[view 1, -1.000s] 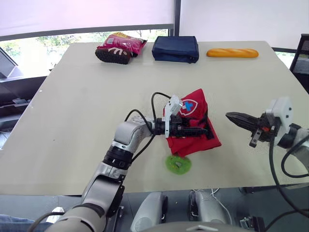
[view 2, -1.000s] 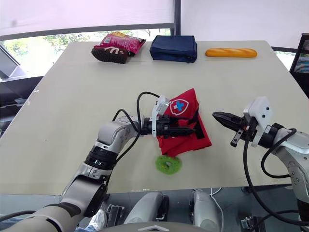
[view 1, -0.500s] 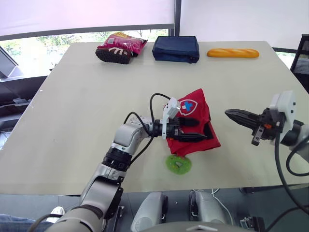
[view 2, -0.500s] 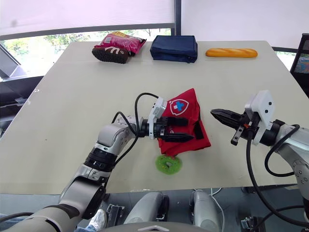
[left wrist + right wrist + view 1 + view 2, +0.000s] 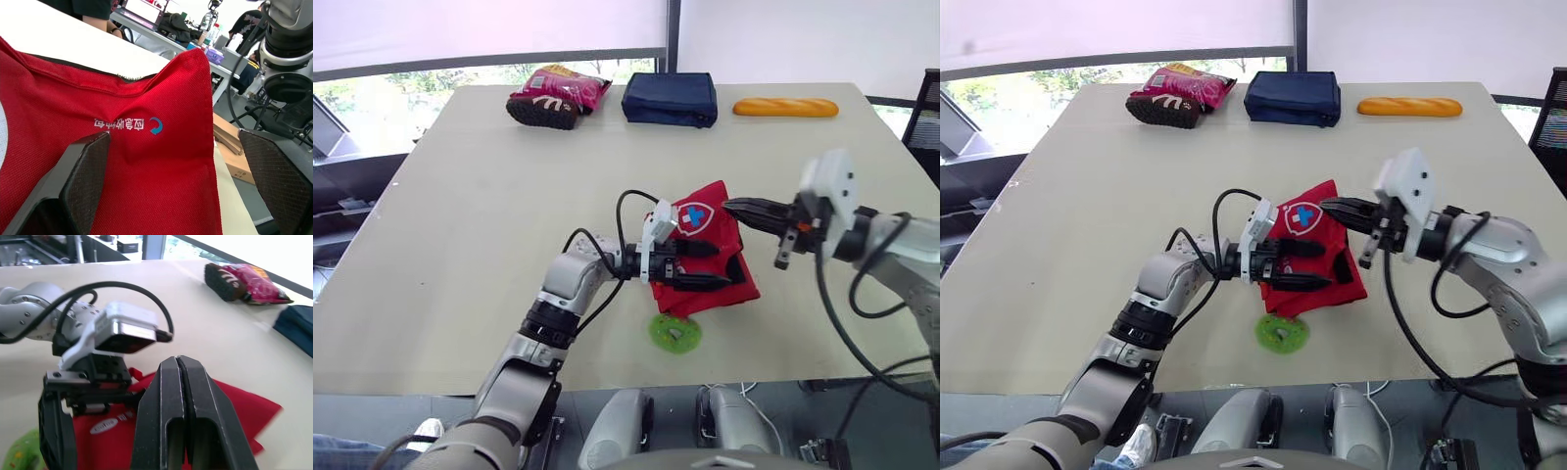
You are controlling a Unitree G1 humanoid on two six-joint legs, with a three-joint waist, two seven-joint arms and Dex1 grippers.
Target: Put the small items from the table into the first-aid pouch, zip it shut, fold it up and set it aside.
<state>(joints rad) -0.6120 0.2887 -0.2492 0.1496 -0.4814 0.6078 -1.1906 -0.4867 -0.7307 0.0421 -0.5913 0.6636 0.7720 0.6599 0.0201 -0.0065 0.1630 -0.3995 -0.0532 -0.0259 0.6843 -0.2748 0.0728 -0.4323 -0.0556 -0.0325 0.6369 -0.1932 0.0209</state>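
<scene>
Red fabric first-aid pouch [image 5: 703,257], with a white shield badge carrying a blue cross, lies crumpled on the beige table [image 5: 460,245]. It sits toward the robot's side of the tabletop.

The left gripper [image 5: 721,265] reaches over the pouch from its left edge. Its two black fingers are spread wide apart, one along the far part of the red cloth and one along the near part. In the left wrist view a fold of the pouch with white printed lettering lies between the parted fingers [image 5: 83,181]. The pictures do not settle whether either finger presses on the cloth.

The right gripper [image 5: 177,361] comes in from the pouch's right side, its fingers pressed flat together with nothing between them. Its tip is at the pouch's far right edge, just beside the badge. Whether it touches the fabric cannot be told.

A flat round green item [image 5: 674,333] lies just beside the pouch's near edge, on the robot's side.

Well beyond the pouch, along the table's far edge, four things lie:
- a magenta snack bag [image 5: 553,96], far left of the pouch
- a dark brown shoe-like item with white marks, against the snack bag
- a navy-blue zipped bag [image 5: 670,99], straight beyond it
- a golden bread loaf [image 5: 785,107], far right of it
</scene>
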